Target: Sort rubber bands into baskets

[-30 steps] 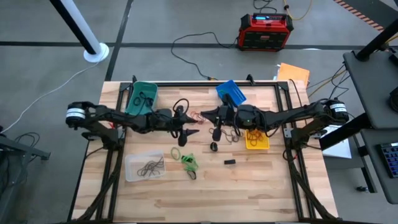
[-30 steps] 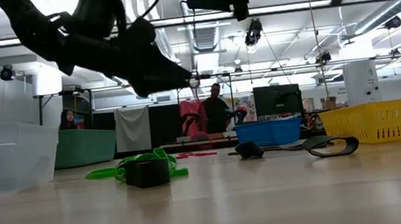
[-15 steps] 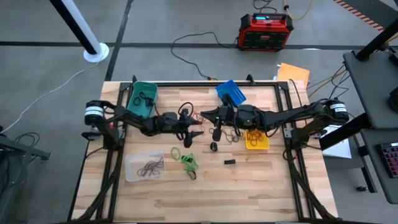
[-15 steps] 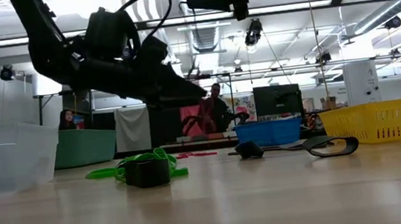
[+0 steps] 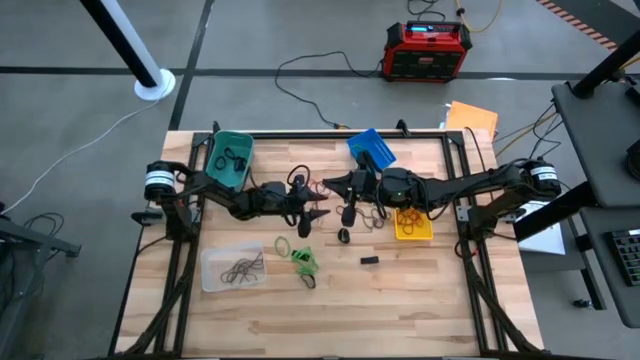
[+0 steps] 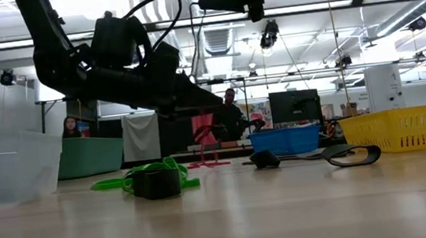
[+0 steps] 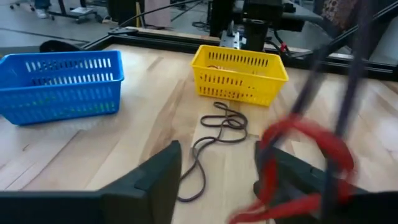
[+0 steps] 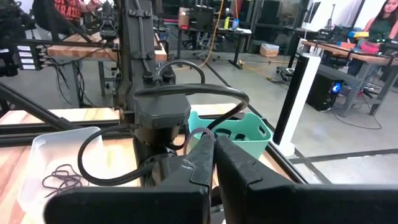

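Observation:
My left gripper [image 5: 309,208] is open over the table's middle, with a red rubber band [image 7: 303,157] hanging by its fingers. My right gripper [image 5: 338,185], shut on a thin dark band, is just right of it and higher up. Dark brown bands [image 7: 214,127] lie on the wood toward the yellow basket [image 5: 412,223]. Green bands [image 5: 303,260] and a black band [image 5: 343,236] lie nearer the front. The teal basket [image 5: 228,158] is at the far left, the blue basket [image 5: 372,149] at the far middle, and the clear basket [image 5: 232,268] at the near left. My left gripper has the red band hanging in front of its open fingers [image 7: 292,180], not pinched between the two. The fingers slant down from the table's left. In the low view the band [image 6: 206,147] is drawn up under the fingertip, its lower part on the table.
A small black block [image 5: 370,260] lies right of the green bands. More red bands [image 5: 320,187] lie between the two grippers. The clear basket holds dark bands, the yellow basket holds orange ones. Bare wood spreads along the table's near edge.
My left gripper has gone toward the table's right edge and a little down, to the red bands. A red band that lay flat on the table now stands drawn up under its fingertip.

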`<state>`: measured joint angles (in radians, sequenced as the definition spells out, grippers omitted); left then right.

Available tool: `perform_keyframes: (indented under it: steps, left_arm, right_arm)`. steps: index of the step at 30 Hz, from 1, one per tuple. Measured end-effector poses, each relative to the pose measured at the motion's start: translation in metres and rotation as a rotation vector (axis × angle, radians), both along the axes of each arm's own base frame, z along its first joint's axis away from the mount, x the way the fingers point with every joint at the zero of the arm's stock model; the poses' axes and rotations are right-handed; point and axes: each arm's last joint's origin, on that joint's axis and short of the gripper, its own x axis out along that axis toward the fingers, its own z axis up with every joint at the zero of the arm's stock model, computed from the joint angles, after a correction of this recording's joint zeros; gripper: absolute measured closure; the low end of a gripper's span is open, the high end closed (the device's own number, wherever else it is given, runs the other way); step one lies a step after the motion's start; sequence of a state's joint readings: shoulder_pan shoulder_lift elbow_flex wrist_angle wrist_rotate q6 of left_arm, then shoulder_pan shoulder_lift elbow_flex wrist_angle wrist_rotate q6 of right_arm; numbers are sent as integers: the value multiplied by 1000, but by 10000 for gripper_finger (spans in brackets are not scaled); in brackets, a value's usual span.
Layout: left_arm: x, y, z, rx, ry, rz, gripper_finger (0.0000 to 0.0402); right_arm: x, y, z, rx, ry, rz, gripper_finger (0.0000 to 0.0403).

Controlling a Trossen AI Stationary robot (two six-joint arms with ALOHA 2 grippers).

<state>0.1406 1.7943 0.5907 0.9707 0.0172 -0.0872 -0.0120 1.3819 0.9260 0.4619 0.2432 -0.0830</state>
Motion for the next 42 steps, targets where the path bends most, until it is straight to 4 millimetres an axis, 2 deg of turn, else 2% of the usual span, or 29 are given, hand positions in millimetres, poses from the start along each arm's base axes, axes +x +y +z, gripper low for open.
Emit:
perform_keyframes:
  steps: [2,6,7,10,19,23,28,34,42]
  left_arm:
    - [0,0,-1,-1,6,0,255]
    - [-1,0,-4,5,48,-3,368]
    - [-2,0,-6,2,63,-3,384]
    - [-3,0,-11,-9,122,-2,392]
    - [-11,-1,-22,-36,204,7,401]
    - [-11,-3,-21,-15,199,-3,401]
    - [-9,-7,-16,-36,177,-117,401]
    - [-11,-11,5,-106,109,-209,401]
    - [-27,-13,27,-165,203,-212,402]
  right_arm:
    - [0,0,0,0,0,0,394]
    - [0,0,0,-6,0,1,394]
    - [-1,0,1,-6,-2,1,394]
    - [-5,0,9,-8,-25,1,394]
    - [-32,1,51,-23,-155,17,394]
    - [-38,1,54,-1,-138,17,394]
    - [-32,1,30,3,40,17,394]
    - [-15,1,-19,-8,313,20,393]
    - [9,5,-71,-31,488,43,386]
